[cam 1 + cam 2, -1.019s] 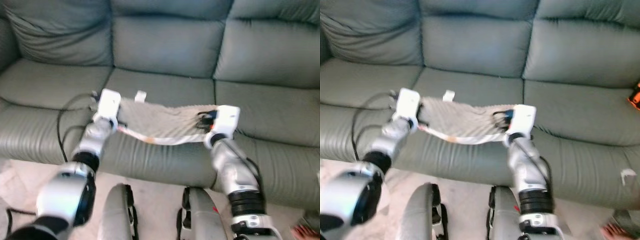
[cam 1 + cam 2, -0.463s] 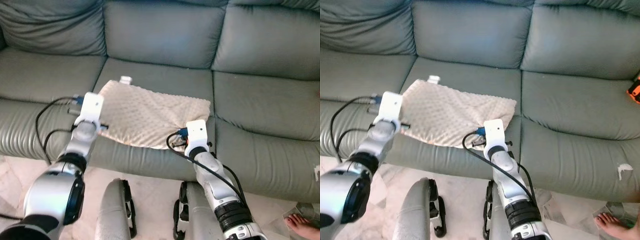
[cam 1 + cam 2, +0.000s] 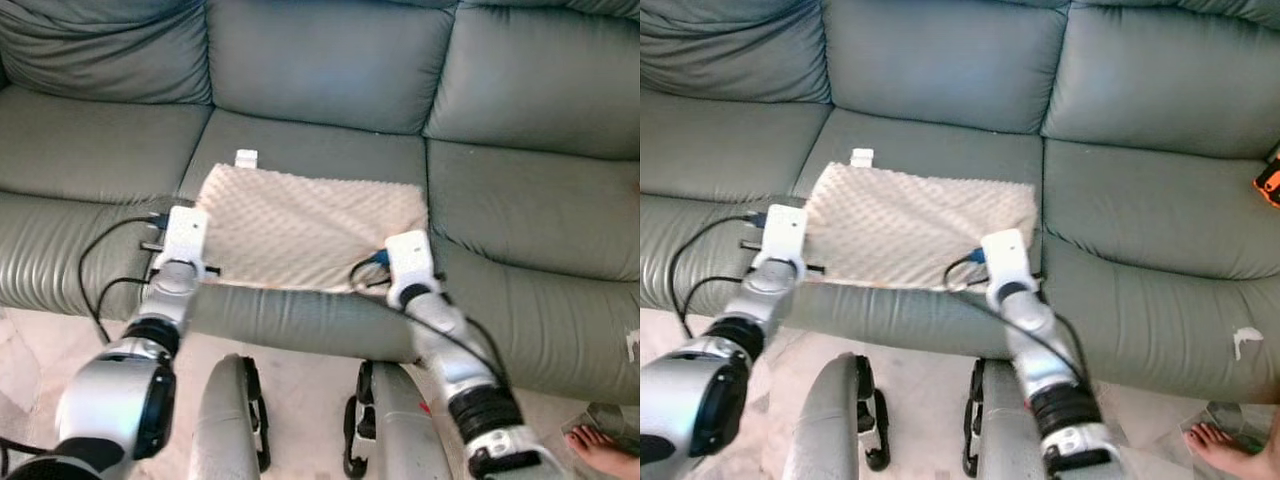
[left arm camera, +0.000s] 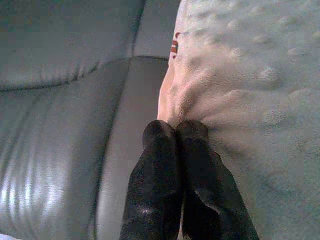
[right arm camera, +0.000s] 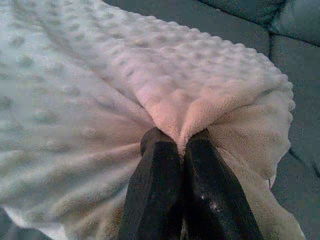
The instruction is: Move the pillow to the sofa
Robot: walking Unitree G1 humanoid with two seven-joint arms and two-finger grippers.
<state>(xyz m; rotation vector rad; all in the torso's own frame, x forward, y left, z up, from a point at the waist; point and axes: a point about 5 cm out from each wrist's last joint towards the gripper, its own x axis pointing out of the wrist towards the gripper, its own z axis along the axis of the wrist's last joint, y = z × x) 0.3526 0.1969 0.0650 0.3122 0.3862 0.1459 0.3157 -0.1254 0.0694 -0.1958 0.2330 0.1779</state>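
A cream dimpled pillow (image 3: pixel 305 225) lies flat on the middle seat of the grey-green sofa (image 3: pixel 320 70), its front edge near the seat's front. My left gripper (image 4: pixel 176 131) is shut on the pillow's front left edge (image 4: pixel 240 75), the fabric bunched between the black fingers. The right gripper (image 5: pixel 178 141) pinches the front right corner of the pillow (image 5: pixel 165 85) the same way. In the eye views both white wrists, left (image 3: pixel 184 240) and right (image 3: pixel 410 262), sit at the pillow's front corners.
A small white tag (image 3: pixel 245 158) lies on the seat behind the pillow. An orange object (image 3: pixel 1270 178) rests at the right end of the sofa. A person's bare foot (image 3: pixel 600 445) stands on the floor at the lower right. My legs (image 3: pixel 235 420) are close against the sofa front.
The pillow went from hanging stretched between both grippers to lying flat on the middle seat. Both arms lowered and drew back toward the seat's front edge, still gripping it.
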